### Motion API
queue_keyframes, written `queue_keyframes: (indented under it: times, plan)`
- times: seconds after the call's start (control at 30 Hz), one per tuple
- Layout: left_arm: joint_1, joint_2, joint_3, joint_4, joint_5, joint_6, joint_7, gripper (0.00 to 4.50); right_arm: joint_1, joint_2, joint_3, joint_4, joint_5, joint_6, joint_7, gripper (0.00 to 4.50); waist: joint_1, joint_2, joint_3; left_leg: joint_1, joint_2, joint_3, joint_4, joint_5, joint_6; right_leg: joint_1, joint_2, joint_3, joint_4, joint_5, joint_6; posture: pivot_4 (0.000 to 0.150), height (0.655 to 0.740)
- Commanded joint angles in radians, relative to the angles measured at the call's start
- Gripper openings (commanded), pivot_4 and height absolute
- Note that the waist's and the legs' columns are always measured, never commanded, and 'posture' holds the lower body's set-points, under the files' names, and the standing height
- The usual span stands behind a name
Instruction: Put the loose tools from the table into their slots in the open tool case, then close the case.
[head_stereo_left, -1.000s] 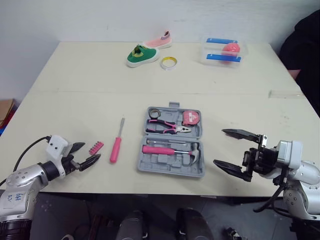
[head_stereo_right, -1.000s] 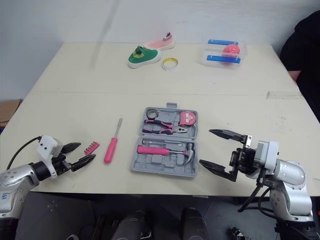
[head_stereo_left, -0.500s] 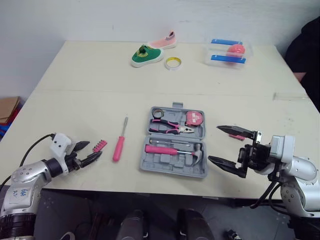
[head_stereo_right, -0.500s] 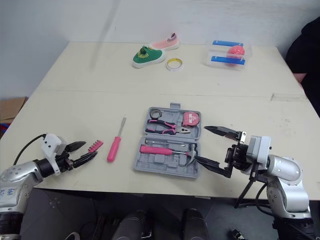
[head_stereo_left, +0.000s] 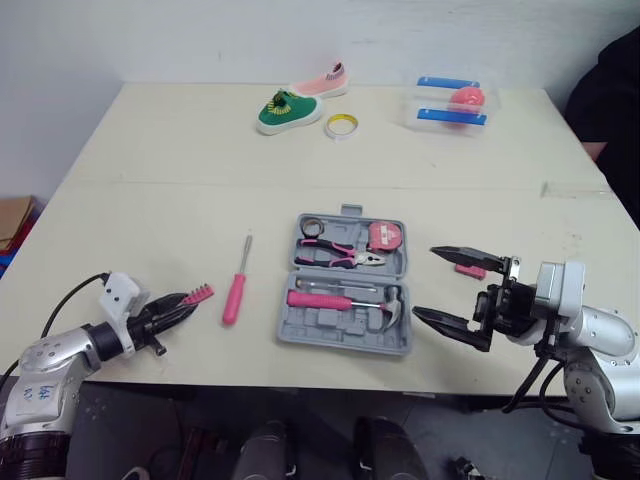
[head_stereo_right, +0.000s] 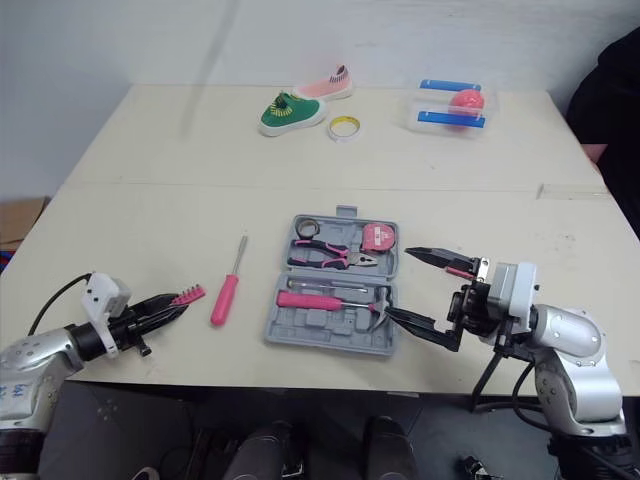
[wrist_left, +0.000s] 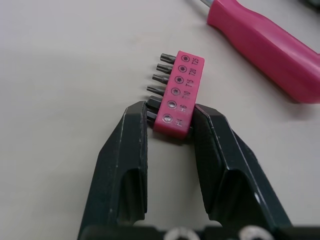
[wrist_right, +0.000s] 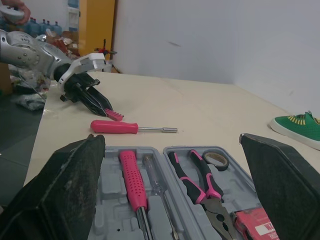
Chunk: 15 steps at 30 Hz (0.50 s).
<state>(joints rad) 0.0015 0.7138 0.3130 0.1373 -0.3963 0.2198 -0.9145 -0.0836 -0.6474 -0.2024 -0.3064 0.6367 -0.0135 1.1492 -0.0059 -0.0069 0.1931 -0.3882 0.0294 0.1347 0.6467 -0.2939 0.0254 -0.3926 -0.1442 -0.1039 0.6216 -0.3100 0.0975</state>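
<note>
Bit holder (wrist_left: 180, 85) extends straight out from left claw (wrist_left: 171, 114) clamping its end

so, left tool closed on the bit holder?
Yes, the left tool clamps both sides of one end of the bit holder, which lies on the table.

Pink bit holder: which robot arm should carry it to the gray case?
Left. The left tool is shut on the pink bit holder, beside the pink screwdriver. The right tool hangs open on the far side of the tool case, holding nothing, so it would probably have to reach across.
</note>
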Motion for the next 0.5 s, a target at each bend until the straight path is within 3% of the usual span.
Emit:
queue_keyframes:
  times: [0.03, 0.23, 0.3, 0.37, 0.5]
  plan:
    - [0.048, 0.012, 0.003, -0.002, -0.005, 0.012, -0.029, 0.64, -0.022, -0.017, -0.007, -0.075, 0.022, 0.038, -0.036, 4.50, 0.001, 0.000, 0.000, 0.000, 0.000, 0.000, 0.000, 0.000, 0.000, 0.000, 0.000, 0.000, 0.000, 0.000, 0.000, 0.150, 0.7400]
    - [0.058, 0.026, 0.006, -0.004, -0.009, 0.020, -0.036, 0.64, -0.076, -0.020, 0.009, -0.117, 0.025, 0.111, -0.080, 4.50, 0.001, 0.000, 0.000, 0.000, 0.000, 0.000, 0.000, -0.001, 0.001, 0.000, 0.000, 0.000, 0.000, 0.000, 0.000, 0.150, 0.7400]
    - [0.059, 0.035, 0.009, 0.000, 0.009, -0.024, -0.044, 1.65, -0.093, -0.018, 0.014, -0.114, 0.022, 0.125, -0.085, 4.50, 0.001, 0.000, 0.000, 0.000, 0.000, 0.000, 0.000, -0.001, 0.001, 0.000, 0.000, 0.000, -0.001, 0.000, 0.000, 0.150, 0.7400]
    - [0.059, 0.055, 0.025, 0.022, 0.012, -0.066, -0.073, 2.38, -0.113, -0.018, 0.022, -0.109, 0.021, 0.141, -0.090, 4.50, -0.001, 0.000, 0.000, 0.000, 0.000, 0.000, -0.001, -0.001, 0.000, -0.001, 0.000, 0.000, -0.001, 0.000, 0.000, 0.150, 0.7400]
    - [0.033, 0.123, 0.023, 0.084, 0.007, -0.111, -0.170, 2.38, -0.157, -0.020, 0.036, -0.097, 0.020, 0.174, -0.102, 4.50, -0.001, 0.000, 0.000, -0.001, 0.001, 0.000, -0.001, -0.001, 0.000, -0.002, 0.000, 0.000, -0.001, 0.000, -0.001, 0.150, 0.7400]
